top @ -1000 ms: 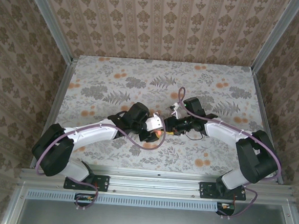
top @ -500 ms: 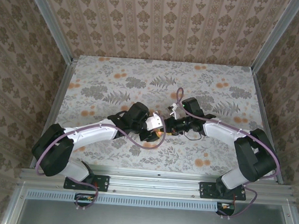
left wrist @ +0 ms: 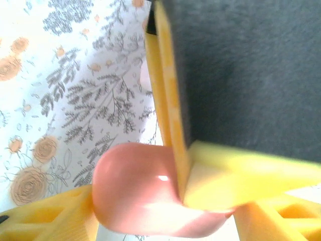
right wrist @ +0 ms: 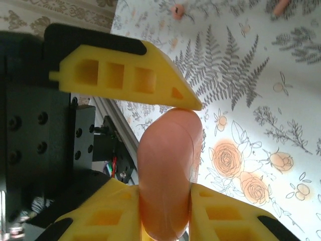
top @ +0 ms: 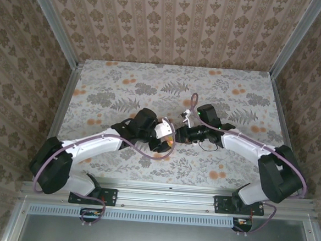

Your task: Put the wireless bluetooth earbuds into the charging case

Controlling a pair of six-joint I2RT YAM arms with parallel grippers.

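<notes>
To the left of the case (right wrist: pixel 165 165), the left gripper (left wrist: pixel 160 216) is pressing its ribbed yellow plastic fingers against the case's sides, while the right gripper's dark-backed finger is crowding in just above the case. The case, a smooth, glossy, rounded coral-pink shell with a fine seam, is being held shut between both grippers over the fern-printed surface (top: pixel 125 79), its inside hidden. To its right, the right gripper (right wrist: pixel 193 150) is pinching it between hollow-celled yellow fingers, and beyond the case two tiny coral-pink buds (right wrist: pixel 175 10), possibly earbuds, are lying well apart from it.
</notes>
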